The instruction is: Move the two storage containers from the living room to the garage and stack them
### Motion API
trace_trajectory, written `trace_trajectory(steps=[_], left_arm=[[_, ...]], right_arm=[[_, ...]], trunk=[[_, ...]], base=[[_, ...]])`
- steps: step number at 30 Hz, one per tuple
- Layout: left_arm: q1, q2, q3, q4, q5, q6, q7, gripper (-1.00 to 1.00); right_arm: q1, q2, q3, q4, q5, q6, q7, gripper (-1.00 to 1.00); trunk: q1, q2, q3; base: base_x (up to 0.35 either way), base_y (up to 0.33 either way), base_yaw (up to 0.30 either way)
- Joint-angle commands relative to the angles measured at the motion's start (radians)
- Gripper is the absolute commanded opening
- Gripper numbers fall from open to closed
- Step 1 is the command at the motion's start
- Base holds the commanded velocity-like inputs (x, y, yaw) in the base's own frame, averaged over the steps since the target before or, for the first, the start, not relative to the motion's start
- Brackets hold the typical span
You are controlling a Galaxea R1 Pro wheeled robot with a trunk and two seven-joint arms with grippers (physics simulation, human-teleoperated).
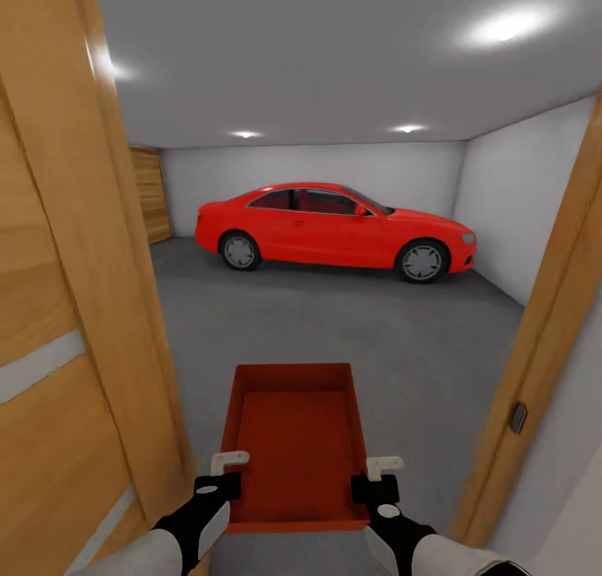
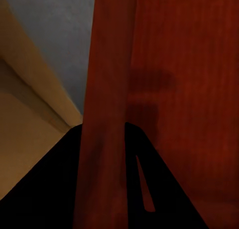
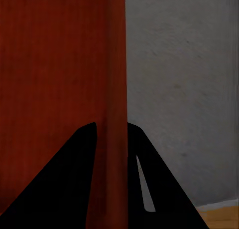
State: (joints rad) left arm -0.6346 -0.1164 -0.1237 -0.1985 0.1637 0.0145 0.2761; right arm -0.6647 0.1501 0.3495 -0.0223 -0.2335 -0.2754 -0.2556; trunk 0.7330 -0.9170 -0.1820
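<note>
One orange-red storage container [image 1: 294, 442], open top up, is carried between both hands at a doorway into the garage [image 1: 334, 166]. The left hand [image 1: 224, 469] grips the container's left long wall near the robot-side end; the right hand [image 1: 380, 472] grips the right long wall at the matching spot. The bin runs lengthwise away from the robot, its far end pointing toward the red car [image 1: 334, 229], which is parked side-on well apart at the back wall.

In the left wrist view the left hand [image 2: 104, 179] has its dark fingers [image 2: 55, 184] on either side of the thin red wall [image 2: 107, 89], closed onto it. Same in the right wrist view: the right hand [image 3: 112, 176] has its fingers [image 3: 64, 179] pinching the wall [image 3: 112, 64], with grey concrete floor [image 3: 184, 89] beyond. Contact looks firm, though the fingers are just black silhouettes there.

A wooden door [image 1: 58, 325] stands just left of the bin, and a wood door frame [image 1: 543, 342] to the right. The container hangs above the dark grey floor [image 1: 351, 325], seemingly not touching it.
</note>
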Motion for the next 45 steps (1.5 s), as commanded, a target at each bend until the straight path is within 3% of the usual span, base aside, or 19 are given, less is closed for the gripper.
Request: trace_trajectory(steps=[1,10,18,27,45], left_arm=[[-0.001,0.066,0.03,0.0,0.062,0.002,0.003,-1.0],[-0.001,0.066,0.03,-0.001,0.062,0.002,0.003,-1.0],[-0.001,0.066,0.03,0.0,0.062,0.002,0.004,-1.0],[-0.001,0.066,0.03,0.0,0.061,0.002,0.006,-1.0],[-0.001,0.066,0.029,-0.001,0.06,0.002,0.006,-1.0]], right_arm=[[-0.001,-0.006,-0.073,-0.004,0.014,-0.013,0.002,-1.0],[-0.001,-0.006,-0.073,-0.004,0.014,-0.013,0.003,-1.0],[-0.001,-0.006,-0.073,-0.004,0.014,-0.013,0.002,-1.0],[-0.001,-0.006,-0.073,-0.004,0.014,-0.013,0.002,-1.0],[-0.001,-0.006,-0.073,-0.004,0.014,-0.013,0.002,-1.0]], trunk=[[0.001,-0.001,-0.001],[0.001,-0.001,-0.001],[0.001,-0.001,-0.001],[0.001,-0.001,-0.001],[0.001,-0.001,-0.001]], base=[[0.298,0.181,-0.059],[0.298,0.181,-0.045],[0.253,0.138,-0.244],[0.029,0.01,-0.25],[0.0,0.0,-0.013]])
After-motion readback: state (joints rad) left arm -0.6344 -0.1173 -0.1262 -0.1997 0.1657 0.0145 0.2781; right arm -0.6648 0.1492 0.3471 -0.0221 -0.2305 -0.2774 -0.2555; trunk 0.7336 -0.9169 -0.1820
